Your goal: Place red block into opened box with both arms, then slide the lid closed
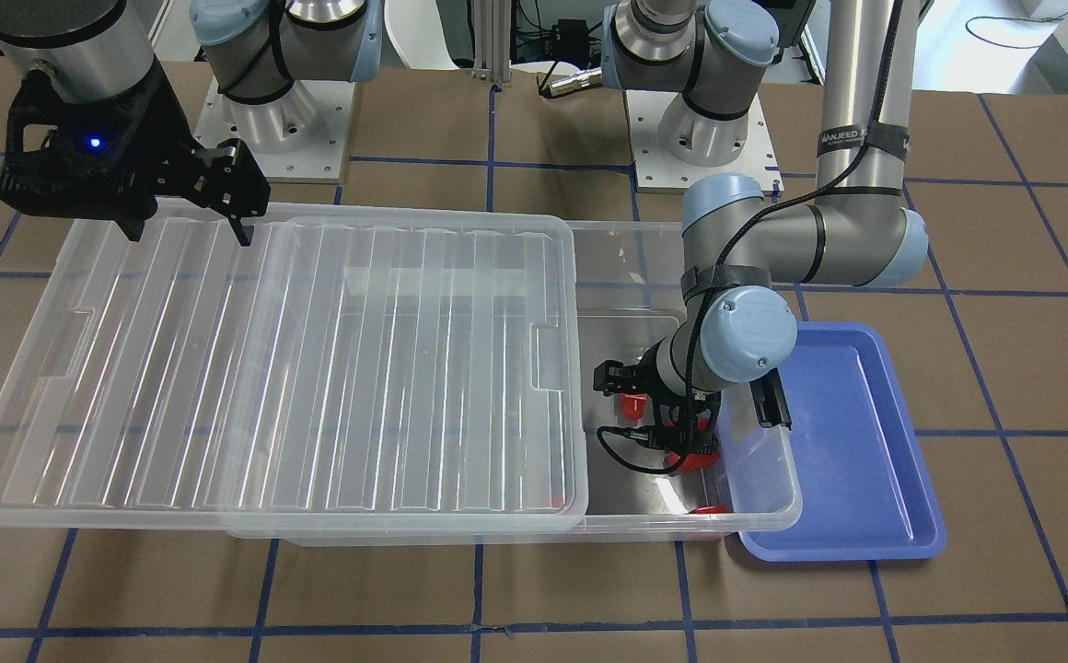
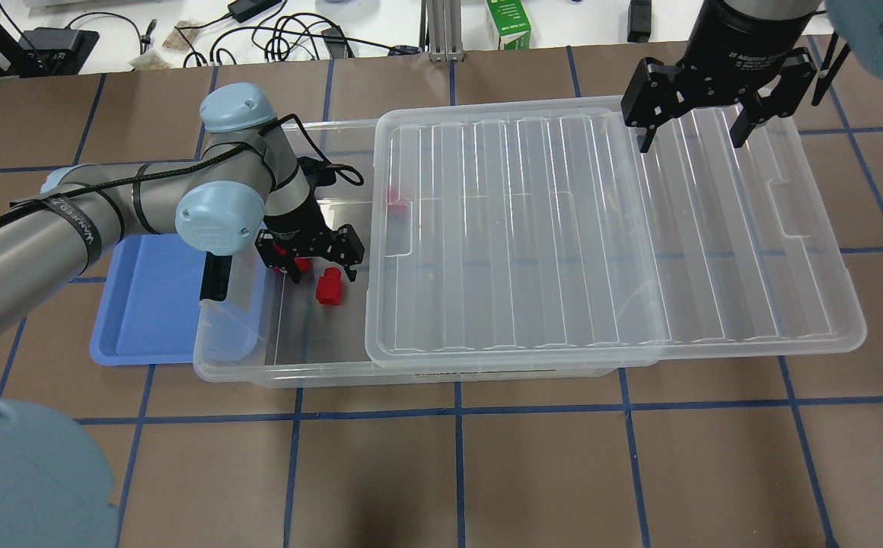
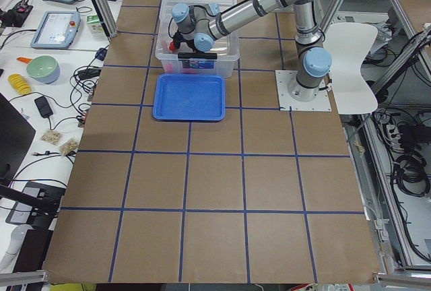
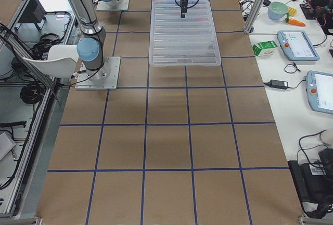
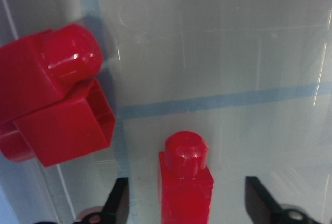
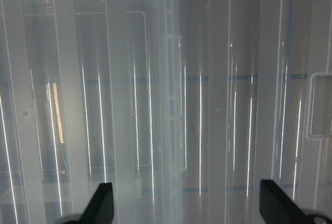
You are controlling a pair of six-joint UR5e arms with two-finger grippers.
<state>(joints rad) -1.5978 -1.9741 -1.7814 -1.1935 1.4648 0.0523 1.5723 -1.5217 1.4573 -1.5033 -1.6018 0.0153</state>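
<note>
Red block [image 5: 185, 182], glossy cube with round stub, left hand [image 5: 189, 201] spread either side

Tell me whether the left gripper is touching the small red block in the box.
Apart. The left wrist view shows the red block between the left gripper's open fingers, with bare box floor visible on both sides of it.

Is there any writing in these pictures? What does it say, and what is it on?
"WANJEED": black strap on the left arm.
"2F Adaptive": body of the right pincer; the rest is unreadable.
Sticker on the box front, print on the green carton: too blurred to read.
</note>
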